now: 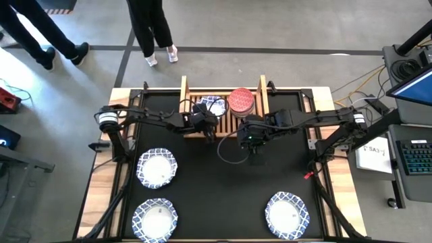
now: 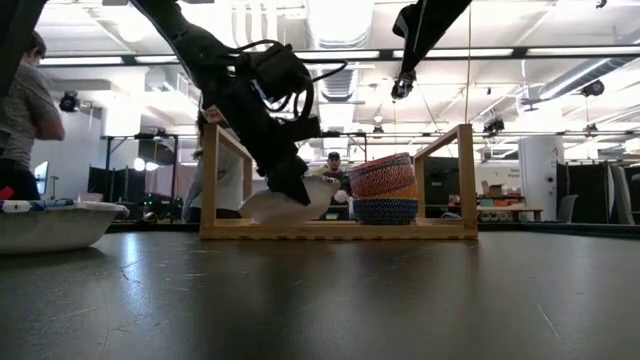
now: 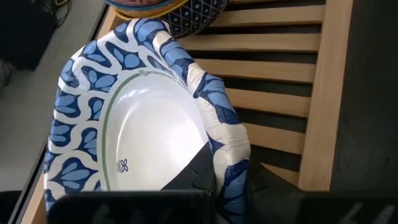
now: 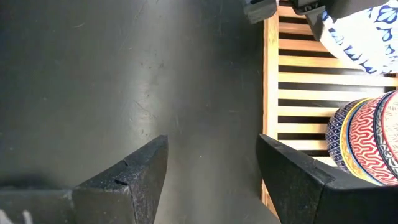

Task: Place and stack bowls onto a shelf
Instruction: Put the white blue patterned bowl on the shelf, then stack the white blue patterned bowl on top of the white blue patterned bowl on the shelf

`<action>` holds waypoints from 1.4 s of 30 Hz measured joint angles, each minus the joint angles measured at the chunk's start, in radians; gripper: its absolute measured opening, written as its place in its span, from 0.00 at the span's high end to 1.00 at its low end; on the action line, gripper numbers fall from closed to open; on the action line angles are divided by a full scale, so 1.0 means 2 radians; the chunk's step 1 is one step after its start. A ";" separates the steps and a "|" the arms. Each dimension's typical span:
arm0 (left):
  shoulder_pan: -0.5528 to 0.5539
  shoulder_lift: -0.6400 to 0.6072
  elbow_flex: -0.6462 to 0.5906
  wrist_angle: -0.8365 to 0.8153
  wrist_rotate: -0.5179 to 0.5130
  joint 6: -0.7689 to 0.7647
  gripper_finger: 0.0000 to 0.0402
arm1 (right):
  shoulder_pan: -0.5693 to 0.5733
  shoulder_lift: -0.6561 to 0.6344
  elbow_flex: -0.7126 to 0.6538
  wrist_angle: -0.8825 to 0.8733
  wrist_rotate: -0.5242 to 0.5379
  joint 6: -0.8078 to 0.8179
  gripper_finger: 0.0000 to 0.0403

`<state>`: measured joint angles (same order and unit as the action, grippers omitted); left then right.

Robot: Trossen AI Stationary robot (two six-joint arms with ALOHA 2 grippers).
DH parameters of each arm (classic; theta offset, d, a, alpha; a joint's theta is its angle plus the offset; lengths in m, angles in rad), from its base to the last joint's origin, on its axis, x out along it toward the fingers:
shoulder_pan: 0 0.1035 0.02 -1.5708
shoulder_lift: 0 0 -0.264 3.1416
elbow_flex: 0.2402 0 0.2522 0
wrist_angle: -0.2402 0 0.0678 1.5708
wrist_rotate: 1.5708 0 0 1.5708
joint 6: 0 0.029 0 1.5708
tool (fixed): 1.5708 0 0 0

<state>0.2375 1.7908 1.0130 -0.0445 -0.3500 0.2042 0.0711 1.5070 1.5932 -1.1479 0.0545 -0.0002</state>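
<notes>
Left gripper (image 1: 206,123) clamping white bowl (image 3: 143,124), seemingly over shelf (image 1: 187,101)

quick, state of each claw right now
left claw: closed on the rim of a white bowl with blue pattern, over the shelf.
right claw: open, holding nothing, beside the shelf's front edge.

Pale slatted wooden shelf (image 3: 273,68), crumpled paper-like white bowl (image 3: 149,130), matt, scuffed black table (image 4: 124,74).

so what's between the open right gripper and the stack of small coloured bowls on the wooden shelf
Only the shelf's front rail and bare slats separate the right gripper from the stacked bowls, in the right wrist view.
</notes>
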 joint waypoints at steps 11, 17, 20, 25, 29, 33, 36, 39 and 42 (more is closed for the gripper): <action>0.003 0.000 0.000 -0.008 -0.017 0.010 0.82 | 0.000 0.000 0.000 -0.001 0.000 -0.002 0.43; -0.002 -0.001 0.010 -0.049 -0.017 0.010 0.73 | 0.000 0.000 0.000 -0.011 0.000 0.000 0.43; -0.010 -0.002 0.028 -0.085 -0.016 0.000 0.69 | 0.000 0.000 0.000 -0.016 0.000 0.008 0.43; -0.018 -0.002 0.058 -0.122 -0.013 -0.005 0.63 | 0.000 0.000 0.000 -0.016 0.000 0.015 0.43; -0.018 -0.003 0.076 -0.133 -0.008 -0.035 0.60 | 0.000 0.000 0.000 -0.031 -0.001 0.050 0.43; -0.021 -0.015 0.074 -0.127 0.058 -0.054 0.60 | 0.001 0.000 0.000 -0.077 -0.001 0.112 0.43; -0.028 -0.030 0.066 -0.107 0.113 -0.063 0.60 | 0.010 0.000 -0.004 -0.109 -0.004 0.155 0.43; -0.043 -0.041 0.065 -0.096 0.137 -0.072 0.60 | 0.028 0.000 -0.011 -0.124 -0.006 0.199 0.43; -0.068 -0.052 0.065 -0.089 0.147 -0.071 0.60 | 0.055 -0.001 -0.024 -0.124 -0.020 0.237 0.43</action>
<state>0.1023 1.6867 1.1439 -0.2226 -0.0558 0.0621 0.1820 1.5059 1.5462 -1.3961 0.0150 0.4744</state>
